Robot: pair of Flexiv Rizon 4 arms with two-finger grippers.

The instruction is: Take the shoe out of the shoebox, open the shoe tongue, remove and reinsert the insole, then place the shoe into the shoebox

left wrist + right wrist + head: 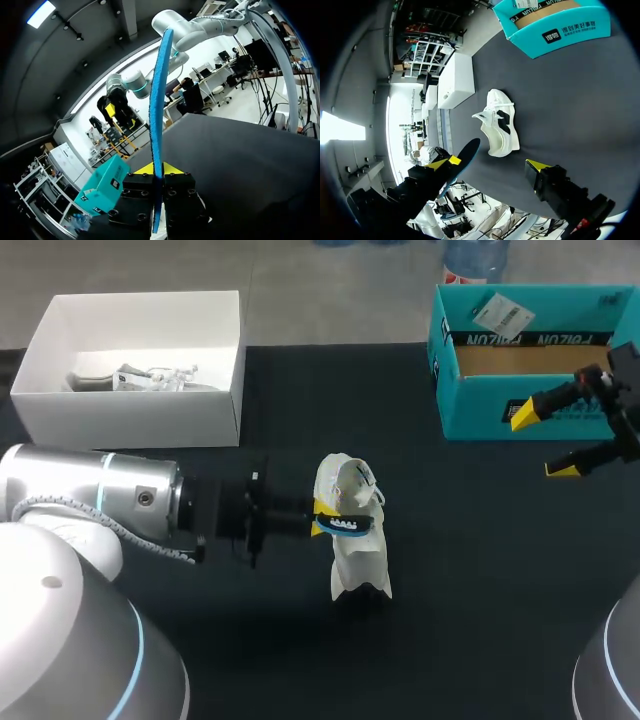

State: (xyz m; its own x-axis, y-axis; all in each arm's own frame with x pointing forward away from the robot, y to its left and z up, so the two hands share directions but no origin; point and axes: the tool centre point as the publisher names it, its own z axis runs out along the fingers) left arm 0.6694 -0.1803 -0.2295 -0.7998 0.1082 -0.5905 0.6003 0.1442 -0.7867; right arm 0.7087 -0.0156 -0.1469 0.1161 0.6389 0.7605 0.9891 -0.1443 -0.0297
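Left gripper (156,170): closed on the blue insole (159,100), pinching it by a long edge. The insole stands upright across the fingertips, edge-on.
Right gripper (543,441): jaws wide apart and empty, at the far right, just on the near side of the teal shoebox (500,412).
Shoe (358,558): on the table (450,580) at mid-scene, well apart from the teal shoebox, with its long axis running far to near.
Key relation: the insole stands roughly upright, with only its width reaching rightward from the left arm, over the shoe. From above it overlaps the shoe's middle, though the left wrist view suggests it hangs above the shoe, not inside it.
Judgement: reinserting calls for turning the insole into line with the shoe — the left arm is much the nearer.
White box (130,410): far left, with assorted small items inside.
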